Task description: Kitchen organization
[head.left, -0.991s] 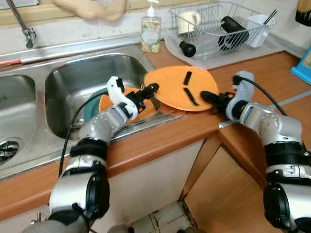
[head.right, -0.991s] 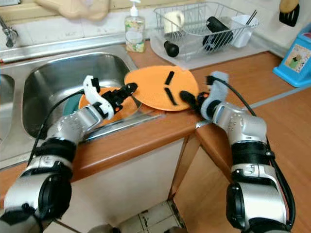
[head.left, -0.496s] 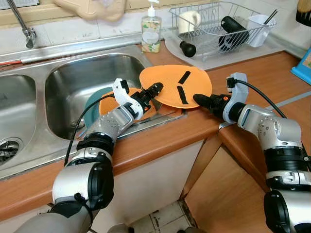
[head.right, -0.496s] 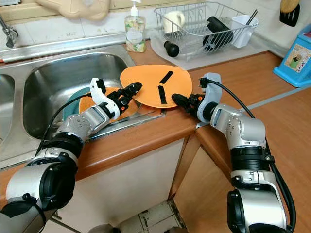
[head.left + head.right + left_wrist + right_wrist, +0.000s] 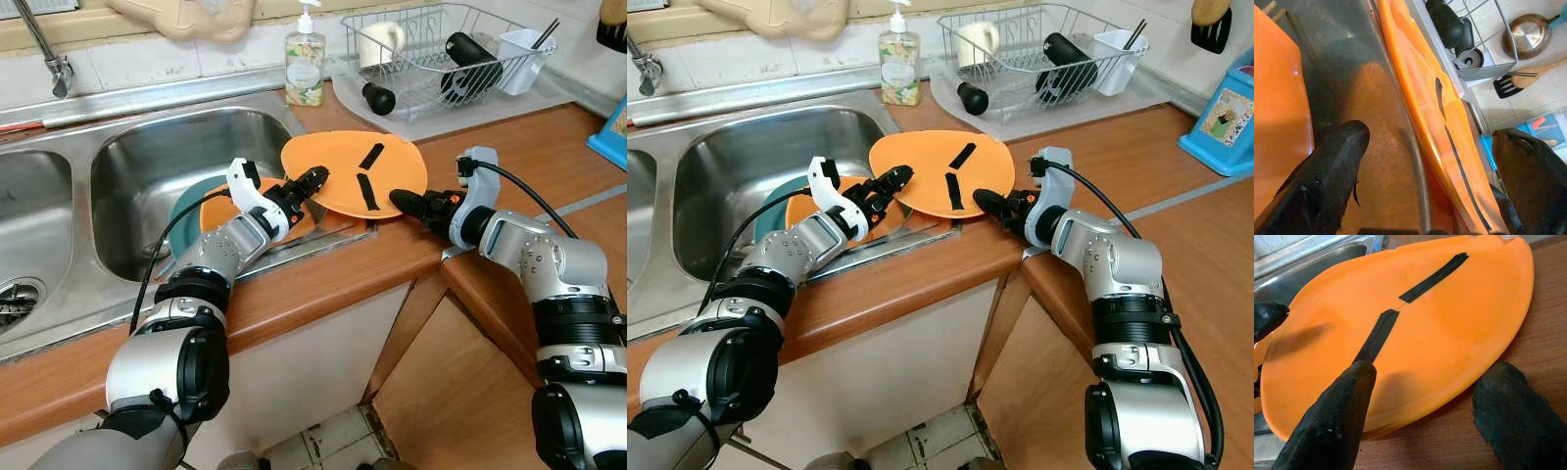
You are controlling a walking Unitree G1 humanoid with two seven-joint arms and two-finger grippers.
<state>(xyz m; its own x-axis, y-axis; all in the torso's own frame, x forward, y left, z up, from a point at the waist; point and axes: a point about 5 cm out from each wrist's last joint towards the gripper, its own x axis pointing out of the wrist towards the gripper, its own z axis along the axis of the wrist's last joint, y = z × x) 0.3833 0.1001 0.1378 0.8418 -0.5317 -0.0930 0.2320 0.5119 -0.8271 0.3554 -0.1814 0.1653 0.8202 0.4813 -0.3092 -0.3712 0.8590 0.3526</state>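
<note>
Overall: kitchen scene, wooden surface (image 5: 323, 284) with a steel sink (image 5: 147, 162) set into it.
Orange plate: large orange plate (image 5: 338, 166) with two black strips, lying across the sink's right rim and the surface.
Left pincer: left pincer (image 5: 312, 180) at the plate's left edge, fingers spread, one above and one below the rim, not clamped.
Right pincer: right pincer (image 5: 400, 202) at the plate's near right edge, fingers spread apart, one over the plate, the other beside the rim.
Change over the last second: plate has shifted left and slightly away, toward the sink; only the right arm has followed it. Over the last half second nothing has moved.
Sink contents: second orange plate (image 5: 217, 210) on a teal dish (image 5: 186, 211).
Behind: soap bottle (image 5: 305, 61) and wire dish rack (image 5: 441, 54).
Writing: soap label too small to read; blue box (image 5: 1225, 117) shows a picture, text illegible.
</note>
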